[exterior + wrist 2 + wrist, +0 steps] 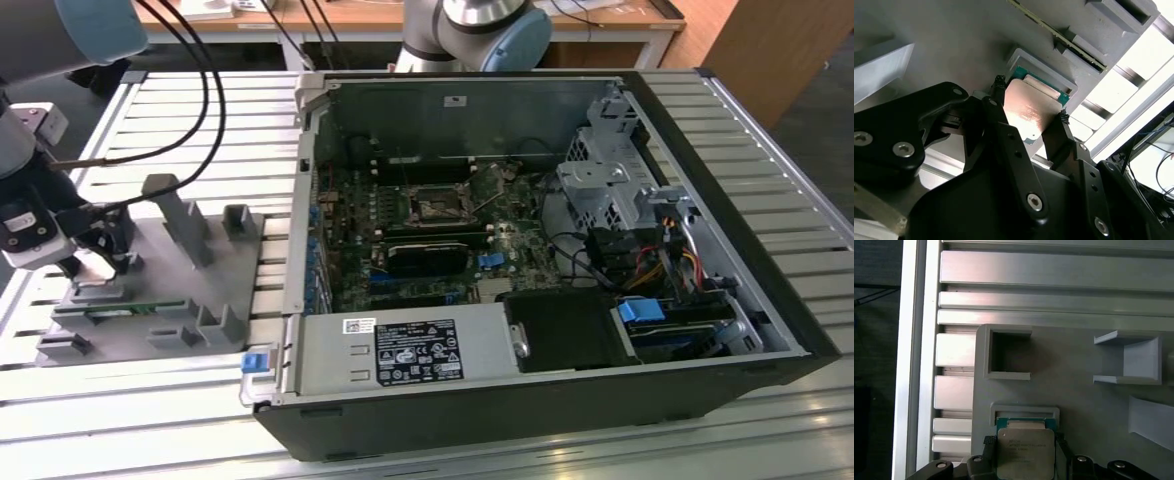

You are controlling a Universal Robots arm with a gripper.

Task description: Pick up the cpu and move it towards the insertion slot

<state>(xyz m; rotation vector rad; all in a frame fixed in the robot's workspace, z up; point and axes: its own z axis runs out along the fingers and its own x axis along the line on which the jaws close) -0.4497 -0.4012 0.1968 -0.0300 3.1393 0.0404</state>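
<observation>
Item: the cpu (1025,452), a flat square chip. Its metal lid is shiny silver, takes a warm pinkish glare in the second wrist view, and carries fine print. A thin green edge shows along its far side.

Location: at the shallow square pocket of the grey fixture (174,300), on the slatted metal worktop (134,400), at the exterior view's left. Whether it is seated or lifted clear cannot be told.

Hold: the tool (1031,102) pinches the cpu by two opposite edges, with one black fingertip (1061,125) against each side.

Related: the insertion slot (438,205), a silvery frame with a dark centre on the board inside the open computer case (534,420), well apart from the chip
</observation>
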